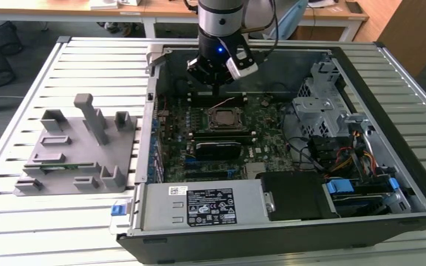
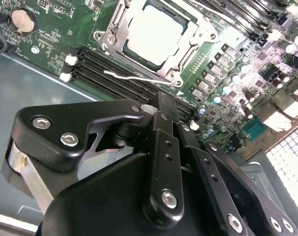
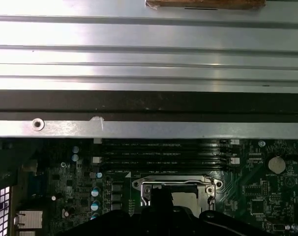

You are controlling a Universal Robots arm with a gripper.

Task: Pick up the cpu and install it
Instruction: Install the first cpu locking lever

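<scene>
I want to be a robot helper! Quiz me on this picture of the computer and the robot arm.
1. Pick one. Where does the cpu lie?
A. in the motherboard socket
B. on a chair
C. on the floor
2. True or false: the gripper hangs above the inside of the open computer case.
3. Fill the gap: in the exterior view, the grey fixture stands on the table to the case's ____.

Key: 1 A. 2 true. 3 left.
</scene>
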